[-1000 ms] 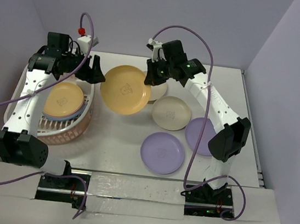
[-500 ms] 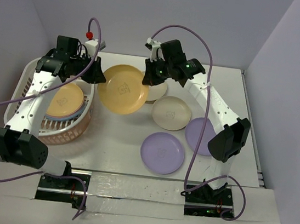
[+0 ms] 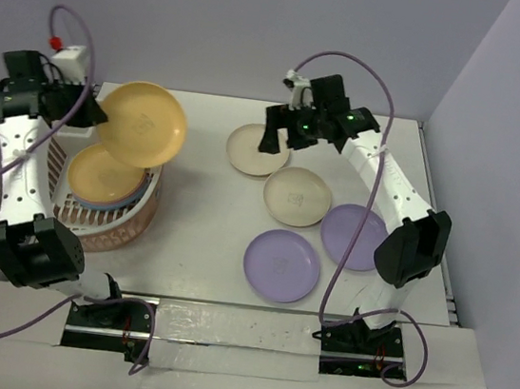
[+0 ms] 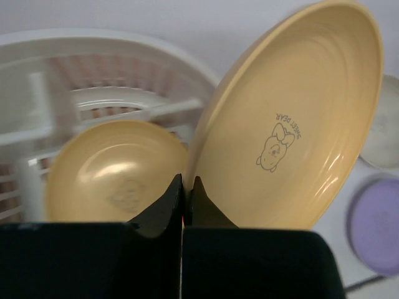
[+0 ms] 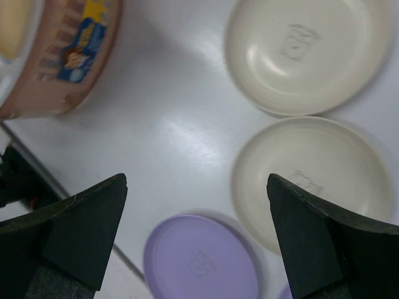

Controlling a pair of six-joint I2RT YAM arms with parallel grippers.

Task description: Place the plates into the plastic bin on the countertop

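Yellow plate (image 3: 143, 123) has swung left above the bin (image 3: 117, 226) on white countertop (image 3: 197, 234) between lilac walls (image 3: 263, 22).

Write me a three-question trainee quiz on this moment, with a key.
1. True or false: the right tool hangs open, holding nothing.
2. The left tool grips: A a lilac plate; B the yellow-orange plate; C the bin's rim.
3. How many plates lie on the countertop outside the plastic bin?
Key: 1 true; 2 B; 3 four: two cream plates, two lilac plates.
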